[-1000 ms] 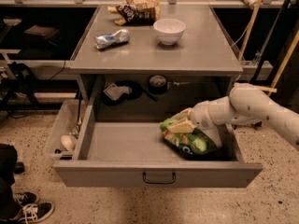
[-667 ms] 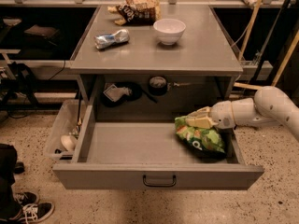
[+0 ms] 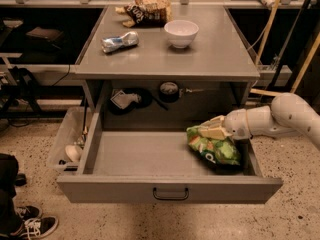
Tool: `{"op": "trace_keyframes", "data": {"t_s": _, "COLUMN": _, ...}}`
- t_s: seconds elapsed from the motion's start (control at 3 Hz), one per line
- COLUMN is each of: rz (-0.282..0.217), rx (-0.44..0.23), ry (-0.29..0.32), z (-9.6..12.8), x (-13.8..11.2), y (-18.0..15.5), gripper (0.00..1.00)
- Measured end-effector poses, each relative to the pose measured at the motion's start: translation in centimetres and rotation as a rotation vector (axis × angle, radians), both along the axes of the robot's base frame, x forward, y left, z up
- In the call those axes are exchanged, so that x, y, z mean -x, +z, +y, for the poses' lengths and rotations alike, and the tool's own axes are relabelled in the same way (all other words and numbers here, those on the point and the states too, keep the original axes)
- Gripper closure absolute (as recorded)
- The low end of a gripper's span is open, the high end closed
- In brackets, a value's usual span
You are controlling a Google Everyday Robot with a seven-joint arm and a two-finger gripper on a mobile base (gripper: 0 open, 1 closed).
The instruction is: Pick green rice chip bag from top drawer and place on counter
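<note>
Camera view: the gripper (image 3: 211, 129) reaches in from the right, its fingers pinched on the top edge of the green rice chip bag (image 3: 216, 150), which is low in the right end of the open top drawer (image 3: 140, 156). The bag looks light, crinkly and slippery. Its crumpled top seam seems the surest hold for lifting it to the table (image 3: 215, 54).
</note>
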State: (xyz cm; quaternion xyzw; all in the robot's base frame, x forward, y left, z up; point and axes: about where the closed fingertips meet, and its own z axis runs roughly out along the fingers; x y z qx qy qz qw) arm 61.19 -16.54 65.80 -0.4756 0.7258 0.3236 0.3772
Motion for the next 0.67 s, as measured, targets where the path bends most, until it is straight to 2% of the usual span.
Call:
{"op": "trace_keyframes", "data": {"t_s": 0.33, "rz": -0.238, "rx": 0.199, "ry": 0.005, "z": -0.3, "x": 2.8, "y": 3.8, "gripper": 1.00}}
{"op": "trace_keyframes", "data": {"t_s": 0.67, "rz": -0.345, "rx": 0.303, "ry": -0.011, "z": -0.8, "x": 4.7, "y": 6.4, "gripper": 1.00}}
